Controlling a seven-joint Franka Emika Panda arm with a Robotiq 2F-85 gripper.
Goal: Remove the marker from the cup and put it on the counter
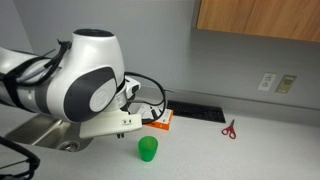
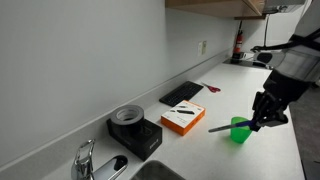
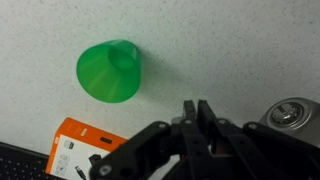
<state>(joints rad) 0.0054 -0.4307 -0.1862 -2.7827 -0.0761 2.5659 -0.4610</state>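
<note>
The gripper point(image 2: 257, 121), jaws drawn in on what appears to be one end of the marker point(image 2: 222, 127), holds it in the air just beside the green cup point(image 2: 240, 130), above the counter point(image 2: 195, 155). Held so near its end, the marker could pivot or slip free and roll; a low sweep could tip the cup. Its long axis runs nearly level (the blue end is in the jaws), free end toward the orange box point(image 2: 183, 117).
</note>
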